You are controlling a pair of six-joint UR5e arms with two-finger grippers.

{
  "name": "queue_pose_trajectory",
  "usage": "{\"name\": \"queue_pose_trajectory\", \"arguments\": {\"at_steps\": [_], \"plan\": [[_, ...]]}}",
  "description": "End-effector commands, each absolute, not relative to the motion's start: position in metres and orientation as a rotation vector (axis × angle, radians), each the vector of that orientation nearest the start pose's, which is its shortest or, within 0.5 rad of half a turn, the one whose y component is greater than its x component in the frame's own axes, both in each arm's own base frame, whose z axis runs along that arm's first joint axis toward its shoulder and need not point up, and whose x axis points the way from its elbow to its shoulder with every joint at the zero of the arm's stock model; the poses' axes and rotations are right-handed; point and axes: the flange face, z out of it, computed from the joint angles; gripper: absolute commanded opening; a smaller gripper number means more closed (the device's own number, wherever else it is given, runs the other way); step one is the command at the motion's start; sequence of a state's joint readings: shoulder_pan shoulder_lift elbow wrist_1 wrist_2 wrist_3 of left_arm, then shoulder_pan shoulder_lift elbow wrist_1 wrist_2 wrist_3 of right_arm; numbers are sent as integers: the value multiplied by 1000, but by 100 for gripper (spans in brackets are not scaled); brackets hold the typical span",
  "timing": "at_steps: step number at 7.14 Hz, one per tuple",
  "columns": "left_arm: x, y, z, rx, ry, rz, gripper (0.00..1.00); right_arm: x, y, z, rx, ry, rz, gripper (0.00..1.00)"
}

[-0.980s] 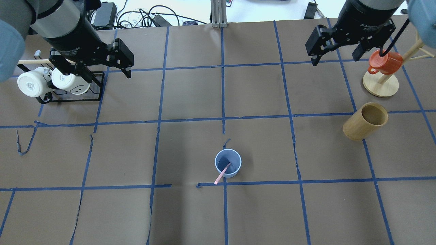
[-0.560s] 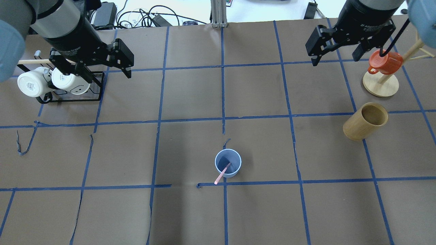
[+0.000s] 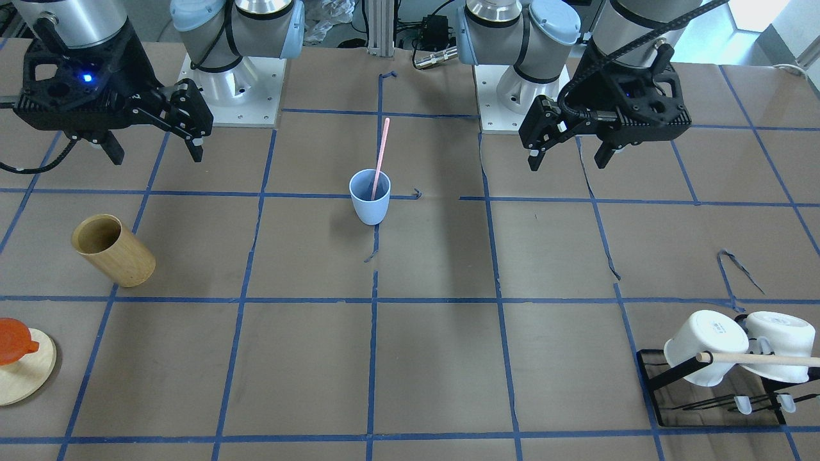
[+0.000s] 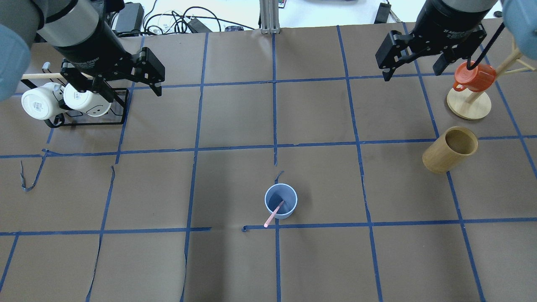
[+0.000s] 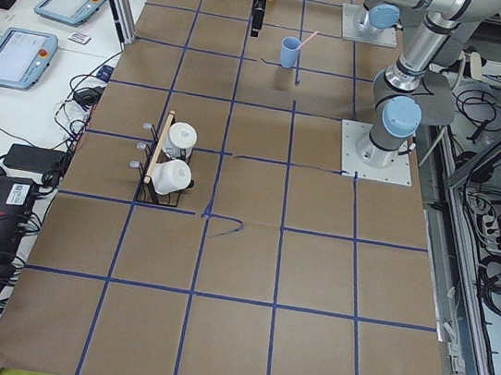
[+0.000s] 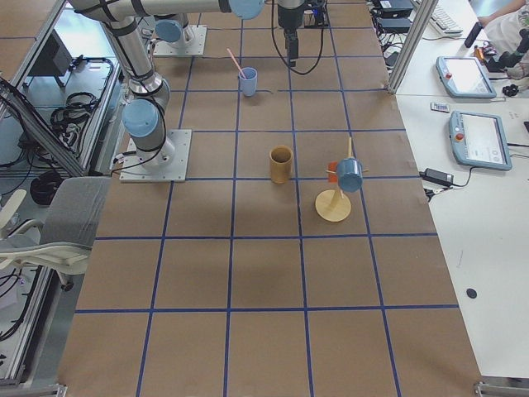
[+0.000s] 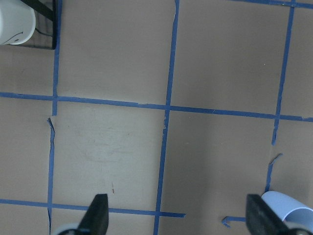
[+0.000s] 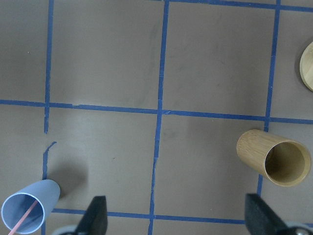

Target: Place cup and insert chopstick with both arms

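Observation:
The light-blue cup [image 4: 288,194] stands upright near the table's middle, also in the front view [image 3: 369,203]. The pink chopstick [image 4: 269,219] stands in it and leans over the rim [image 3: 382,144]. My left gripper [image 4: 126,90] is open and empty, high above the table beside the mug rack, far from the cup [image 7: 288,209]. My right gripper [image 4: 412,74] is open and empty, high at the far right by the mug tree. Its wrist view shows the cup [image 8: 36,203] with the chopstick [image 8: 23,219] at the lower left.
A tan wooden cup [image 4: 451,149] stands at the right. A wooden mug tree [image 4: 468,105] with an orange mug [image 4: 474,77] is behind it. A black rack [image 4: 119,110] with two white mugs [image 4: 40,104] is at the far left. Cables lie beyond the far edge.
The right gripper has not moved. The left arm, the cup and the chopstick have not moved.

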State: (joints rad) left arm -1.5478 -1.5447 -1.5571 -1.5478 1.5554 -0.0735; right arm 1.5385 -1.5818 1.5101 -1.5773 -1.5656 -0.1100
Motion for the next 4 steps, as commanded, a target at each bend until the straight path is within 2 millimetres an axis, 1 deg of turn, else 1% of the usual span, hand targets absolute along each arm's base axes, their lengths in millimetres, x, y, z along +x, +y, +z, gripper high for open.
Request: {"name": "queue_pose_trajectory", "arguments": {"at_steps": [1, 4], "plan": [[-124, -490, 510, -152, 3153, -99, 100, 118, -498, 523, -128, 3135, -121, 100], [-124, -490, 510, -152, 3153, -99, 100, 118, -498, 523, -121, 3133, -121, 100]]}}
